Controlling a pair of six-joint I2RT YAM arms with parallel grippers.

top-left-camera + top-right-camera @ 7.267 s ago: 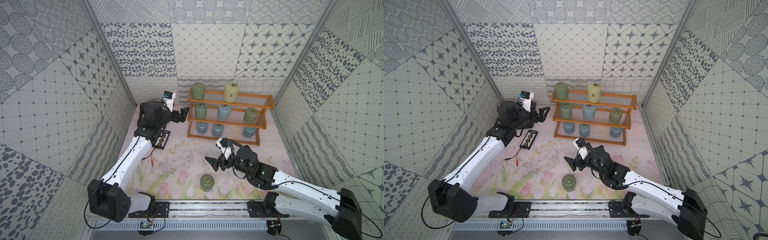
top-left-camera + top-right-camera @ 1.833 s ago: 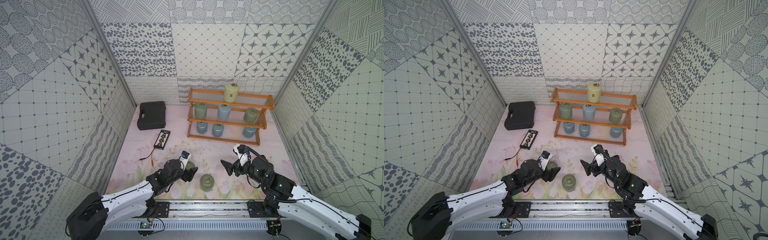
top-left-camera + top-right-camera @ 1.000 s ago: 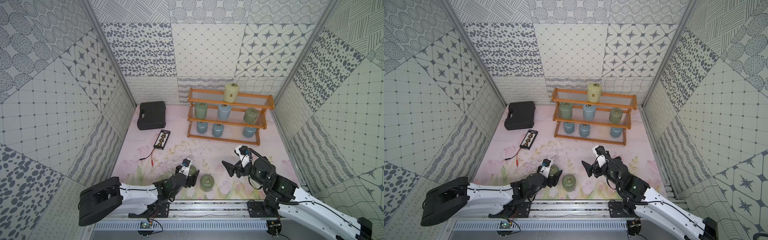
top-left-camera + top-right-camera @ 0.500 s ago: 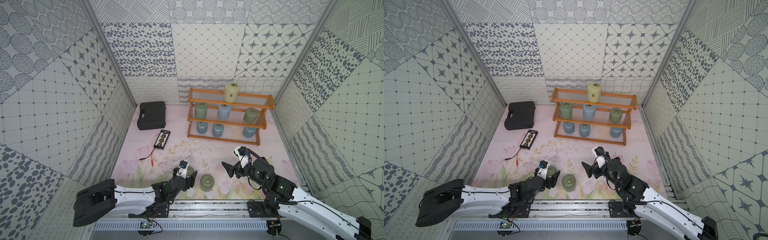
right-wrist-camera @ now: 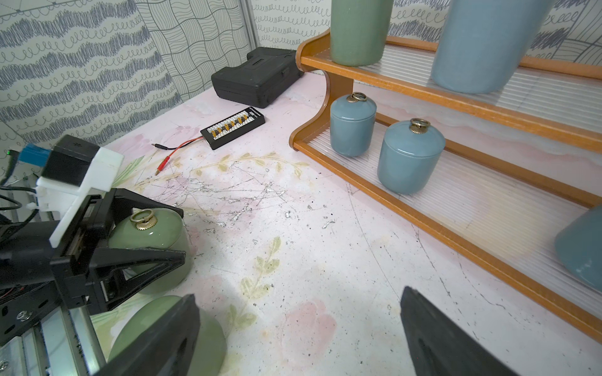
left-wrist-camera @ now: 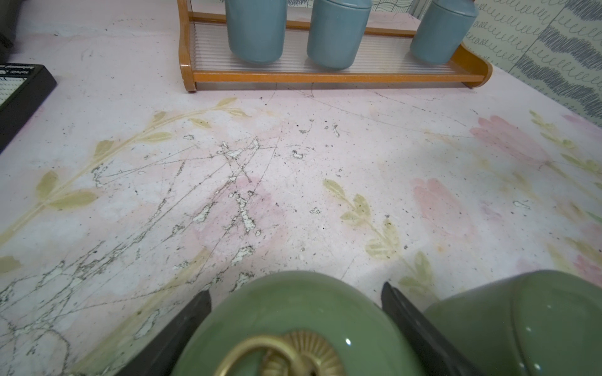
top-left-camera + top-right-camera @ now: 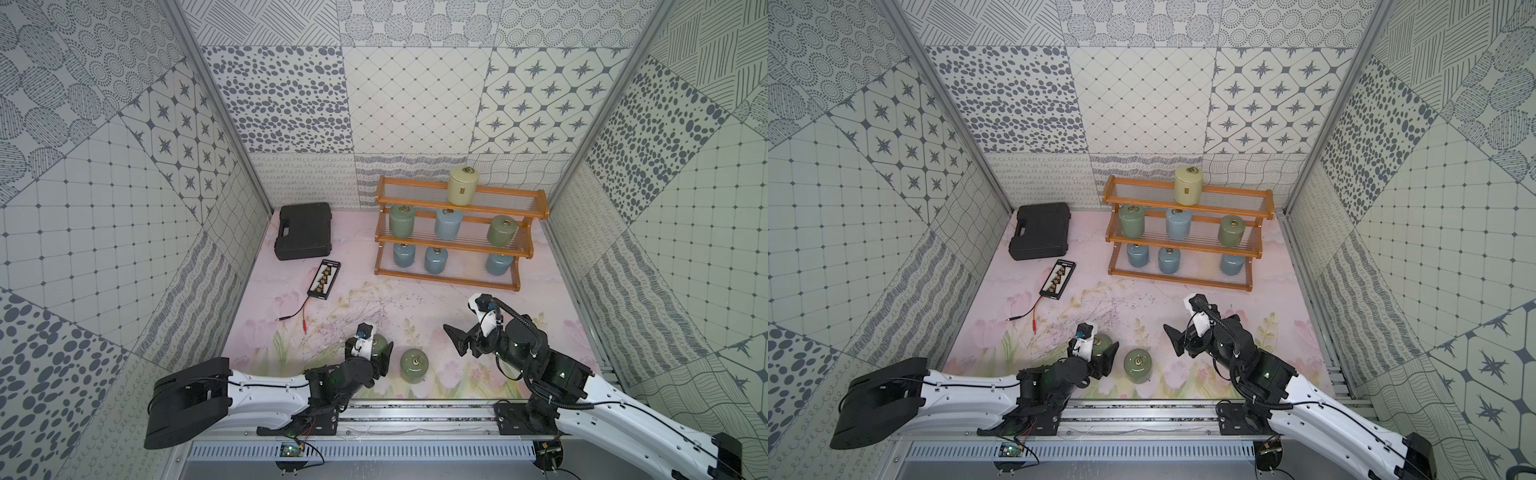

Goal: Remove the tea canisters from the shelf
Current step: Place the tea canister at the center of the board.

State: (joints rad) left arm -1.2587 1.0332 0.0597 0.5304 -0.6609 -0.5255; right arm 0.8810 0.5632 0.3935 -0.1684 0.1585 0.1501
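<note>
Both arms are wearing glossy white shells between black joints. The left arm (image 7: 266, 384) is ending in a bulky black base block; the right arm (image 7: 623, 419) is trailing a looping black cable (image 7: 510, 311) and glowing with a small green light. White camera brackets are topping the left gripper (image 7: 379, 348) and right gripper (image 7: 455, 340), whose fingers are tapering into black wedges.

The shelf (image 7: 459, 195) is orange-brown wood with pale ribbed slats. It bears one cream canister (image 7: 462, 188), a sage green pair (image 7: 402, 222) and four pale blue canisters (image 7: 448, 224). Near the front edge of the worktop (image 7: 436, 299) stand a sage green canister (image 7: 380, 345) and its sage green twin (image 7: 414, 365), both brass-ringed. The worktop is pale pink with faded tulips; the case (image 7: 305, 230) is black.
</note>
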